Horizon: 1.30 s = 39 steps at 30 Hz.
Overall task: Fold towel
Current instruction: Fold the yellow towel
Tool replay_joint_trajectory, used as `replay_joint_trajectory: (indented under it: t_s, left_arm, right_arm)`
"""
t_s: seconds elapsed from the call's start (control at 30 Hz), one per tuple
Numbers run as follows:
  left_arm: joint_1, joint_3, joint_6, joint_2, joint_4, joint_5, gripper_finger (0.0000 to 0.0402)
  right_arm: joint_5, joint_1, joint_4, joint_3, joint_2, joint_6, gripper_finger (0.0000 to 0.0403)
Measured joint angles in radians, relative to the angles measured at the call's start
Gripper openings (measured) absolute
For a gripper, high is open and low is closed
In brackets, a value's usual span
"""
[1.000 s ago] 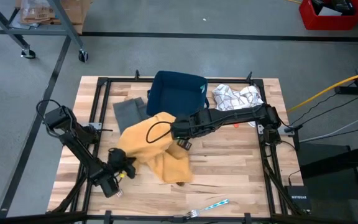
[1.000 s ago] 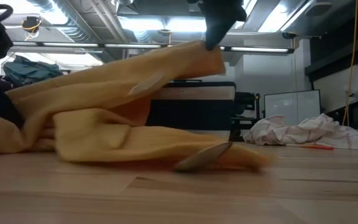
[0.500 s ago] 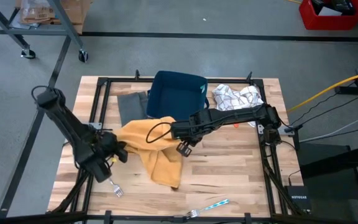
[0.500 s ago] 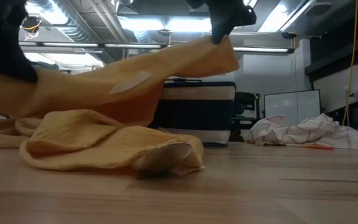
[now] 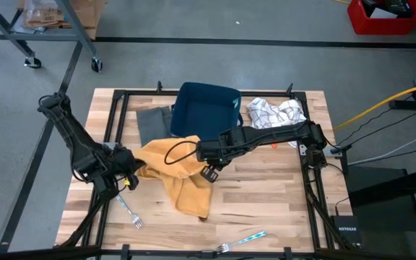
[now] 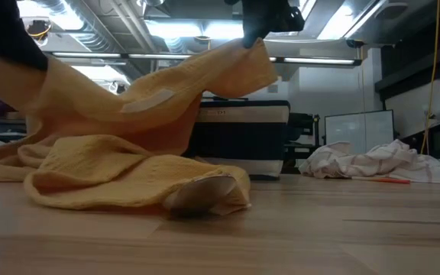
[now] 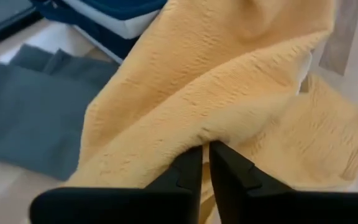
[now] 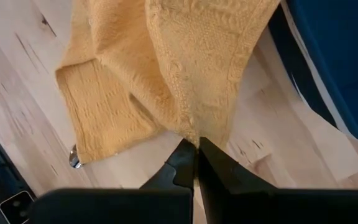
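Note:
A yellow towel (image 5: 173, 167) hangs between my two grippers, and its lower part (image 5: 192, 196) lies bunched on the wooden table. My left gripper (image 5: 131, 172) is at the towel's left end, shut on the cloth (image 7: 205, 158). My right gripper (image 5: 202, 153) is above the table's middle, shut on the towel's far right part (image 8: 197, 155). In the low view the towel (image 6: 128, 130) spans from the left gripper (image 6: 6, 38) up to the right gripper (image 6: 264, 19), sagging between them. My left gripper pinches a bunched fold of the towel (image 7: 209, 132) between its two fingers, slanting down at it from the table's left. That end is lifted clear, and the cloth runs away from the fingers toward the right gripper. My right gripper pinches a corner or edge of the towel (image 8: 194, 132) between its two fingers, coming steeply from above. The cloth hangs below and spreads out from the fingers, and its lower end (image 8: 98, 115) rests on the table.
A dark blue bin (image 5: 204, 108) stands at the far middle, with a grey cloth (image 5: 152, 124) to its left and a white patterned cloth (image 5: 274, 112) to its right. One fork (image 5: 128, 211) lies near the left arm. Another (image 5: 244, 240) lies by the near edge.
My left gripper has risen and gone toward the table's left and far side with the towel's end. That end is lifted clear. The part on the table has slid left and bunched up, and my left gripper's move uncovers a fork. My right gripper has stayed in place, turning a little.

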Motion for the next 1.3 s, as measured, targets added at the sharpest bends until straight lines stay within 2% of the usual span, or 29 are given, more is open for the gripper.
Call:
replay_joint_trajectory:
  t_s: [0.27,0.4,0.63,0.73,0.83,0.97,1.17,1.23,1.3]
  left_arm:
    - [0.002,0.0,0.091,0.002,0.001,0.001,0.0119]
    - [0.002,0.0,0.219,0.002,-0.005,0.0,0.0154]
    - [0.035,0.0,0.486,0.002,-0.016,-0.088,0.0159]
    - [0.067,0.0,0.525,0.002,-0.015,-0.14,0.0151]
    - [0.091,0.0,0.507,0.002,0.02,-0.144,0.0145]
    - [0.094,0.0,0.45,0.002,0.173,-0.067,0.014]
    - [0.067,0.0,0.467,0.034,0.488,0.22,0.0127]
    - [0.05,0.0,0.475,0.072,0.541,0.287,0.0122]
    - [0.033,0.0,0.463,0.123,0.556,0.309,0.0116]
  right_arm:
    - [0.0,0.0,-0.002,0.0,0.0,-0.007,0.0012]
    - [0.0,0.0,-0.001,0.0,0.0,-0.008,0.0012]
    - [0.0,0.0,-0.001,0.0,0.0,-0.009,0.0012]
    - [0.0,0.0,-0.001,0.0,0.0,-0.01,0.0012]
    - [0.0,0.0,-0.001,0.0,0.0,-0.011,0.0012]
    - [0.0,0.0,-0.001,0.0,0.0,-0.011,0.0012]
    - [0.0,-0.001,-0.001,0.0,0.0,-0.012,0.0012]
    - [0.0,-0.001,-0.001,0.0,0.0,-0.013,0.0012]
    - [0.0,-0.001,-0.001,0.0,0.0,-0.013,0.0012]
